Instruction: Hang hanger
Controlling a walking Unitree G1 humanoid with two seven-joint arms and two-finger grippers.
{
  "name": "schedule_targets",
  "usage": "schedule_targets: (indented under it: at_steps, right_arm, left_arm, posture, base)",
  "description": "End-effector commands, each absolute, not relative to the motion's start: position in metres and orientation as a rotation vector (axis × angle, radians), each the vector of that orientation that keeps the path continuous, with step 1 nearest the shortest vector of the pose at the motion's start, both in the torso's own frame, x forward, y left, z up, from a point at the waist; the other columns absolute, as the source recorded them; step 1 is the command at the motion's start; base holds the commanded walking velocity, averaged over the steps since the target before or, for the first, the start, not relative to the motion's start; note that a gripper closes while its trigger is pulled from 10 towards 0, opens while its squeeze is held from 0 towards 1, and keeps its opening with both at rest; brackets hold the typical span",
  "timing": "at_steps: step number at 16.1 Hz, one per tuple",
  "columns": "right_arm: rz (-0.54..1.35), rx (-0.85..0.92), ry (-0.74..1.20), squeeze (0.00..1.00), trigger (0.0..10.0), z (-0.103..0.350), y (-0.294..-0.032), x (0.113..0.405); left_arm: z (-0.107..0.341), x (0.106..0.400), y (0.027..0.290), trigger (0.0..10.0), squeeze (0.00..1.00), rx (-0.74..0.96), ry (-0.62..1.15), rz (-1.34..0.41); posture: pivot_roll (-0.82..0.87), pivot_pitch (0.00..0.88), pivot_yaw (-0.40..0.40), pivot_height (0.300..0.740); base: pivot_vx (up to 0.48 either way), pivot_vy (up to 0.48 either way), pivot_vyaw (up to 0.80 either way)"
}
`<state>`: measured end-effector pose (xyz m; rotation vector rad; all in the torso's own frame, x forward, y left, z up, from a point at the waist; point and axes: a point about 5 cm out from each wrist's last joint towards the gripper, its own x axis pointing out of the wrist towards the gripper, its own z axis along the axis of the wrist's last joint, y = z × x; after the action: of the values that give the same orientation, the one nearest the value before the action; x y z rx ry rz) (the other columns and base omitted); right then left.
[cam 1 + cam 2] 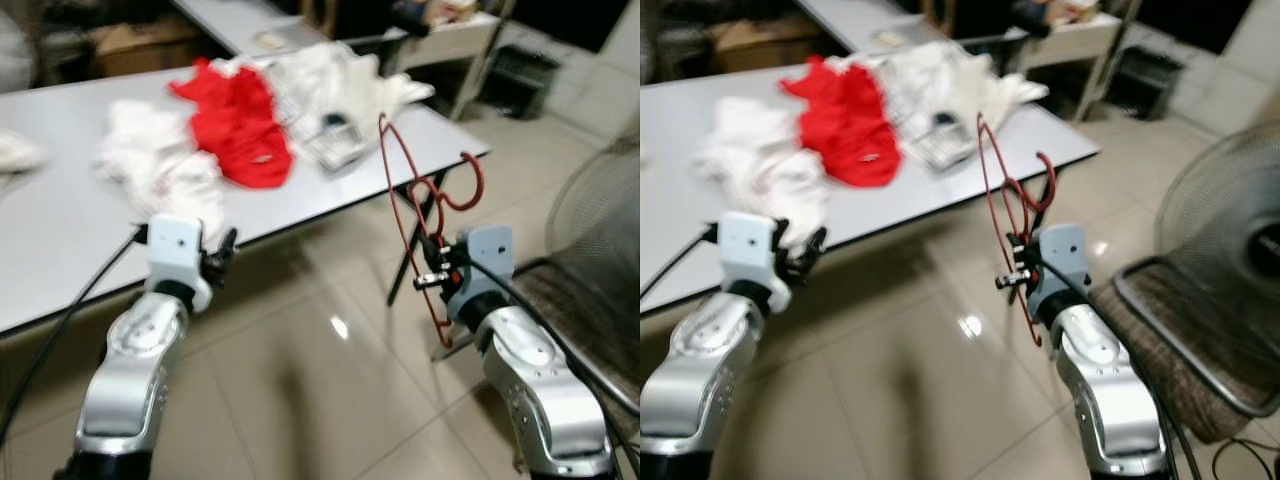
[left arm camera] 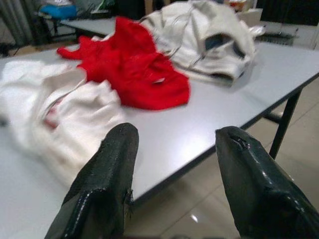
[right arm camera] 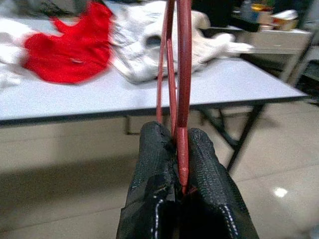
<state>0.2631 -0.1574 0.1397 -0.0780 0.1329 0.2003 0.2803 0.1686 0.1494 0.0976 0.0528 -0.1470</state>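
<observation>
In the left eye view, the right gripper holds a red wire hanger in the air, above the tiled floor and just beside the corner of the grey table. The fingers are clenched on the lower part of the wire. The long axis of the hanger stands nearly upright, leaning a little; most of the frame rises above the fingers and a short end hangs below them. Its hook curls out to the side, away from the table, at about mid-height above the fingers. The left gripper is raised at the table edge, near a white garment.

In the right eye view, a red garment lies on the table beyond the hanger, and a fan stands on the far side of the right arm.

In the left wrist view, the two black fingers are spread apart with nothing between them. Beyond their tips lie the table edge and the garments.

In the right wrist view, the fingers press together on the red wires, which run straight away from the tips.
</observation>
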Motion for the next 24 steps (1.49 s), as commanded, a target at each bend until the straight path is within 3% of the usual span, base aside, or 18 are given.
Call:
schedule_targets:
  at_steps: [1,5,24]
  right_arm:
    - [0.215,-0.085,0.113,0.00,10.0,0.143,-0.154,0.268]
    - [0.232,-0.093,0.104,0.00,10.0,0.142,-0.150,0.268]
    - [0.085,-0.024,0.069,0.00,10.0,0.136,-0.159,0.259]
  left_arm:
    - [0.154,0.281,0.172,10.0,0.00,0.116,0.033,-0.135]
    - [0.155,0.282,0.178,10.0,0.00,0.128,0.034,-0.123]
    - [0.158,0.288,0.162,10.0,0.00,0.148,0.017,-0.270]
  posture:
    - [-0.12,0.000,-0.060,0.740]
    - [-0.12,0.000,-0.056,0.740]
    - [-0.12,0.000,-0.007,0.740]
  base:
    - [0.341,0.000,0.00]
    - [0.342,0.000,0.80]
    - [0.342,0.000,0.00]
